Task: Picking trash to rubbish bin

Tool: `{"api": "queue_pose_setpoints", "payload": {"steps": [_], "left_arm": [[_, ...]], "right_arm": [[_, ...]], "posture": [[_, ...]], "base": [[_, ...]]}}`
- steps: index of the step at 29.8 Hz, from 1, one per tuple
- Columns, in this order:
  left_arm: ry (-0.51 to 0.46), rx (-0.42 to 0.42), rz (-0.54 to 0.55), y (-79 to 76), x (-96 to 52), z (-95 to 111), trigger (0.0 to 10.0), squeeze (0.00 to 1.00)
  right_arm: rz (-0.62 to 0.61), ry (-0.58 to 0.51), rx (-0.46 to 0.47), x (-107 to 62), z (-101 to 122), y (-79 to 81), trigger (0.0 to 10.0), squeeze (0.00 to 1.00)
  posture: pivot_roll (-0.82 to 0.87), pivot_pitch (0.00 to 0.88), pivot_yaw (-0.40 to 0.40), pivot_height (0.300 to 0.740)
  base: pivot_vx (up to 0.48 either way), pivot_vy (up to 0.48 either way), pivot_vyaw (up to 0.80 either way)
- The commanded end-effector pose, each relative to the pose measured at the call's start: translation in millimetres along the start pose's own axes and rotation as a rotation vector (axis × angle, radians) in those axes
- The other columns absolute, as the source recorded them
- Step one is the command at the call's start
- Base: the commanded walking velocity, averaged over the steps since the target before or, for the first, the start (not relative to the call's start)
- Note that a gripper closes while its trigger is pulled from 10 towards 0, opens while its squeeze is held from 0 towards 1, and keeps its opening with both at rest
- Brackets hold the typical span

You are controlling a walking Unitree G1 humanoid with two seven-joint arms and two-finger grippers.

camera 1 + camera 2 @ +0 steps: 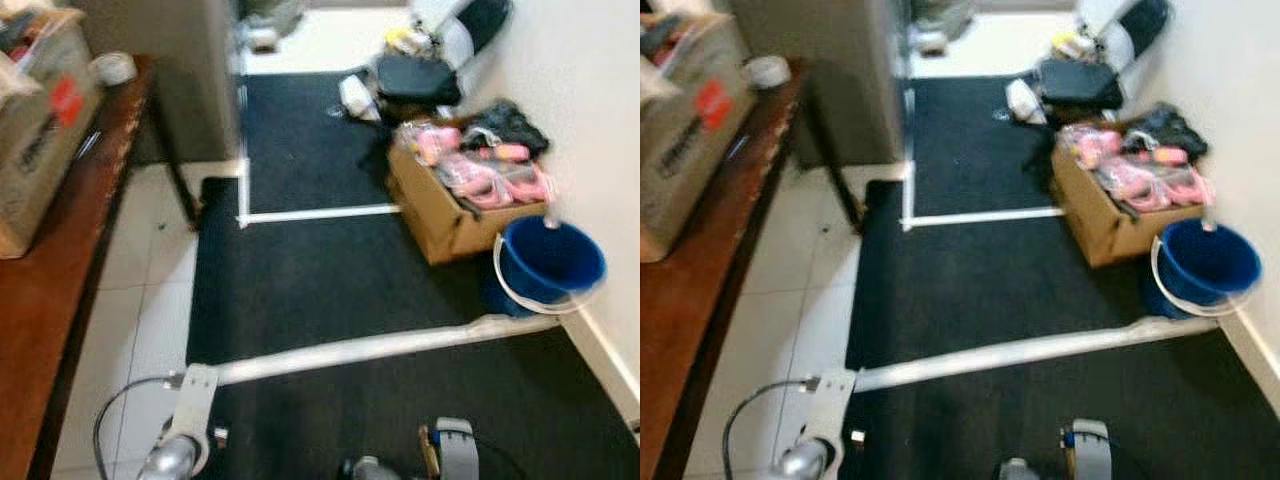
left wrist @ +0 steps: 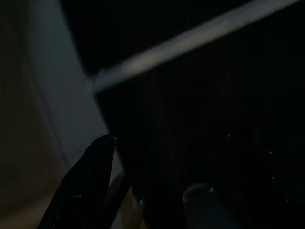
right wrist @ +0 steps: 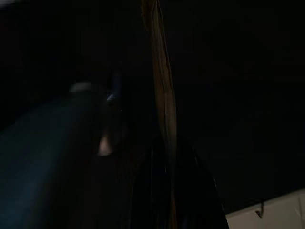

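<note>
Left gripper (image 2: 90, 191), finger state indiscernible, hangs low over black carpet (image 1: 330, 270); right gripper's state likewise unclear; brown cardboard box (image 1: 40, 130) lettering blurred, unreadable.

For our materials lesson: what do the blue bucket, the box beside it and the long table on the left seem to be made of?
Blue bucket: probably plastic, with a smooth even colour and a thin pale handle.
Box: brown cardboard, matt with folded edges.
Table: looks like varnished wood, reddish-brown with a slight sheen, though the blur leaves it uncertain.
</note>
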State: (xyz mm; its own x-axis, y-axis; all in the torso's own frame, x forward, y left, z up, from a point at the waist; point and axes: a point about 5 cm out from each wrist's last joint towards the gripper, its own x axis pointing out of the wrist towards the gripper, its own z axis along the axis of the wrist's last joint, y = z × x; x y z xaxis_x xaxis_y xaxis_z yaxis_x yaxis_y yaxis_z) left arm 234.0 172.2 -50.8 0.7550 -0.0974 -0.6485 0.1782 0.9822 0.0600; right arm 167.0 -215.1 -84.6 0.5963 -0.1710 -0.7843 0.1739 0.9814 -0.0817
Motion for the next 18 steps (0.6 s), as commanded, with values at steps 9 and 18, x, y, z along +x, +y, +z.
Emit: {"api": "queue_pose_setpoints", "payload": {"steps": [9,18], "left_arm": [[0.058,0.007,-0.012,-1.8,-3.9,-15.4,10.0,0.00],[0.053,0.019,-0.012,-1.9,-4.0,-15.1,10.0,0.00]], "right_arm": [[-0.011,0.045,0.019,-2.4,-12.2,-2.0,10.0,0.00],[-0.011,0.051,0.014,-2.8,-13.5,-3.6,10.0,0.00]], "posture": [[0.04,0.167,0.038,0.740],[0.04,0.167,0.037,0.740]], "base": [[0.000,0.000,-0.80],[0.000,0.000,-0.80]]}}
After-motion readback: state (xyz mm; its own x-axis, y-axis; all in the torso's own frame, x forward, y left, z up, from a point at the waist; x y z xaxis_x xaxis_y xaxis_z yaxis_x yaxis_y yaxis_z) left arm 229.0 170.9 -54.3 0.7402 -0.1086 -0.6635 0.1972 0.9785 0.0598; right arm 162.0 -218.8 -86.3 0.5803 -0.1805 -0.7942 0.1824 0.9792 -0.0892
